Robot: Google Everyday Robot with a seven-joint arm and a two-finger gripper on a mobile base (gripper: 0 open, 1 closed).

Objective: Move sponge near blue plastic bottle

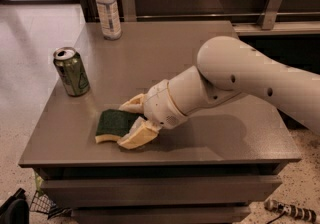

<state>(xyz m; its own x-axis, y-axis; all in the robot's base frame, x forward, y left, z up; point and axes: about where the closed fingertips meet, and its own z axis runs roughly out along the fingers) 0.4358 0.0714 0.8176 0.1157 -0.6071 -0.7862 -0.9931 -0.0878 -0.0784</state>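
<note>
While the sponge (112, 122) lies flat on the table (165, 48), a bit right of the green drink can (72, 72) and closer to the front edge, the end effector (127, 124) straddles its far-from-can end, fingers closed on it, and the blue plastic bottle (108, 9) stands well behind the can.

White pincer (122, 125) astride sponge (110, 121) edge, grey table (200, 48)

Cream claw (127, 124) at dark green, yellow-edged sponge (111, 123).
</note>
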